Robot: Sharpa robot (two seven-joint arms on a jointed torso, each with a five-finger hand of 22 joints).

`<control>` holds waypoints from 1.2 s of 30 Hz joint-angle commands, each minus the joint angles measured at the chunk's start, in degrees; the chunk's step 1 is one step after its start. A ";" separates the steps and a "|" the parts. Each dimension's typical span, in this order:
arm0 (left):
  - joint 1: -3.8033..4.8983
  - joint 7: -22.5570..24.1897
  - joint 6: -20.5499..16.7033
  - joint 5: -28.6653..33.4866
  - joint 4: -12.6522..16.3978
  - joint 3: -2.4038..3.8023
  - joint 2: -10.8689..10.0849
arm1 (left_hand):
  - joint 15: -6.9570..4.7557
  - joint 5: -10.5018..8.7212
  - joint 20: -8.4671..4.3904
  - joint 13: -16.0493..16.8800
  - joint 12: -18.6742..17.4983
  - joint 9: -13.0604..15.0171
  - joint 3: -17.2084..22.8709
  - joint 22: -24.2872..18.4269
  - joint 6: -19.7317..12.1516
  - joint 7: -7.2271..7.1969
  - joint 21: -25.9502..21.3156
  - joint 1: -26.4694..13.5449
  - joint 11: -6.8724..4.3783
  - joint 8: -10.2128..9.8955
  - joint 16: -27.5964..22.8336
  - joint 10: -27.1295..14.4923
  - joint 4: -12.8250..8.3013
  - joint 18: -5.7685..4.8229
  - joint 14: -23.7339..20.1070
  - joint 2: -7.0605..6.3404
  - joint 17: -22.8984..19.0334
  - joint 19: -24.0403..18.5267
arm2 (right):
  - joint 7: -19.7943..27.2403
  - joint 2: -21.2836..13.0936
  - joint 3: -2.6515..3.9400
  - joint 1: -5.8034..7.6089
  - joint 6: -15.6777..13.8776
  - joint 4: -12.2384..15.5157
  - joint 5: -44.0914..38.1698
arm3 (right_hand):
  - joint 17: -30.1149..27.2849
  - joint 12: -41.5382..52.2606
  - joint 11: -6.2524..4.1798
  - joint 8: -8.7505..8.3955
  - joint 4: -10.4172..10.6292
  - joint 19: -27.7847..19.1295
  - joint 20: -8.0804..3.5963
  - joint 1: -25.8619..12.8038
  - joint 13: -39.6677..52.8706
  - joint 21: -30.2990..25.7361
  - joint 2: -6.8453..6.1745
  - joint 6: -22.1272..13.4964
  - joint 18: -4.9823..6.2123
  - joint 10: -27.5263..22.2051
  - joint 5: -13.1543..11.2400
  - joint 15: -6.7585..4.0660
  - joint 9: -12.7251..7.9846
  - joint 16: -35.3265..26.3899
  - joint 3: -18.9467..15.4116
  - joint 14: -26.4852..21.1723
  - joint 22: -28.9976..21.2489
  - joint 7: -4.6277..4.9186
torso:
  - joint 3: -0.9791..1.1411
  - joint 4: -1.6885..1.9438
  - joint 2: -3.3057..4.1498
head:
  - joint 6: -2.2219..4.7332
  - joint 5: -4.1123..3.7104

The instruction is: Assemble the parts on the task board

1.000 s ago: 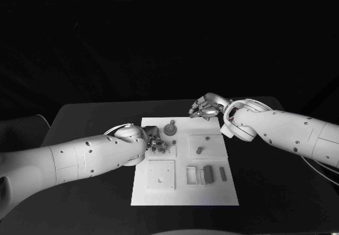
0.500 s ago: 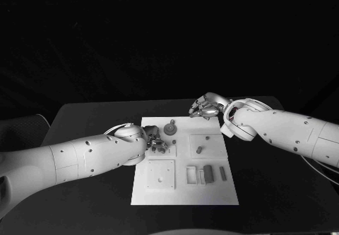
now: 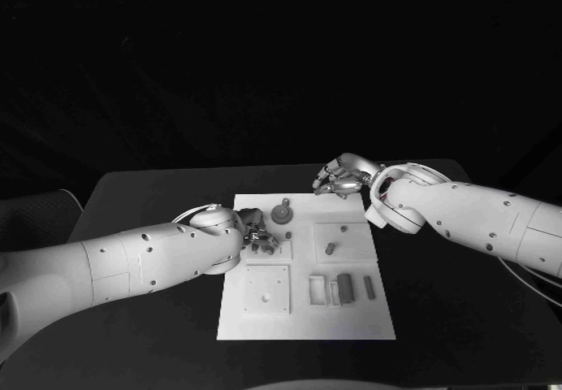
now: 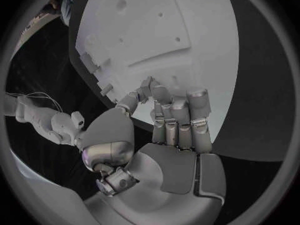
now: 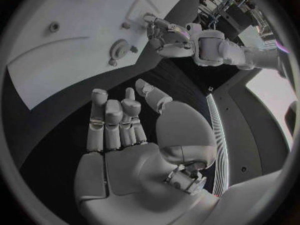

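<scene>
The white task board (image 3: pixel 307 321) lies in the middle of the black table. My left hand (image 3: pixel 260 236) rests over the board's far-left area, its fingertips (image 4: pixel 150 87) and thumb drawn together on the board (image 4: pixel 187 35). Whether they pinch a part is hidden. My right hand (image 3: pixel 341 179) hovers over the table just off the board's far right corner, fingers apart and holding nothing (image 5: pixel 115 122). A round grey part (image 3: pixel 283 214) and a small peg (image 3: pixel 283 201) sit near the far edge. Another grey part (image 3: pixel 331 249) lies in the right square recess.
Grey bars (image 3: pixel 344 286) lie beside empty white frames at the board's near right, and the near-left plate has only empty holes. The right wrist view shows the round part (image 5: pixel 119 49) on the board (image 5: pixel 62 60) and my left hand (image 5: pixel 167 35) beyond.
</scene>
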 commanded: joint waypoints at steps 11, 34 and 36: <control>-0.01 0.57 0.58 0.48 -0.05 0.03 0.17 | -0.11 -6.42 -0.23 -0.24 0.41 -0.24 -0.17 0.94 -0.18 0.15 -0.16 -1.86 0.05 0.44 0.30 -0.16 2.36 3.40 -0.13 -3.28 -0.25 0.13 | 0.37 0.04 0.03 -0.01 0.53 0.02 -0.04 | -0.09 -0.23 0.10 -0.21 0.10 -0.02 0.10 -0.49 0.06 -0.31 -0.23 0.02 0.88 -0.41 0.26 -0.43 0.08 -0.07 -0.07 -0.01 0.60 0.52 | -0.05 0.00 -0.01 | 0.07 -0.05; -0.01 0.44 1.93 1.14 0.07 0.03 0.18 | -0.01 -7.92 -0.26 -0.26 0.57 -0.27 0.00 1.04 -0.78 0.30 -0.24 -1.06 0.19 0.58 0.41 -0.71 2.05 3.49 -0.61 -4.54 -0.34 -0.22 | 0.37 0.13 0.03 -0.01 0.48 0.05 -0.04 | -0.10 -0.23 0.12 -0.28 0.09 -0.02 0.10 -0.51 0.07 -0.31 -0.26 -0.05 0.88 -0.42 0.27 -0.42 0.12 -0.06 -0.07 -0.01 0.60 0.55 | 0.01 -0.01 0.01 | 0.00 -0.14; -0.01 0.43 2.10 1.14 0.07 0.03 0.19 | 0.01 -7.91 -0.24 -0.27 0.59 -0.27 0.01 1.04 -0.85 0.33 -0.24 -0.63 0.21 0.60 0.43 -0.77 1.62 3.48 -0.65 -4.39 -0.36 -0.25 | 0.37 0.13 0.03 -0.01 0.49 0.05 -0.04 | -0.10 -0.23 0.13 -0.29 0.09 -0.02 0.10 -0.52 0.07 -0.31 -0.26 -0.05 0.88 -0.42 0.26 -0.42 0.12 -0.06 -0.07 -0.01 0.60 0.55 | -0.01 -0.01 0.01 | 0.00 -0.14</control>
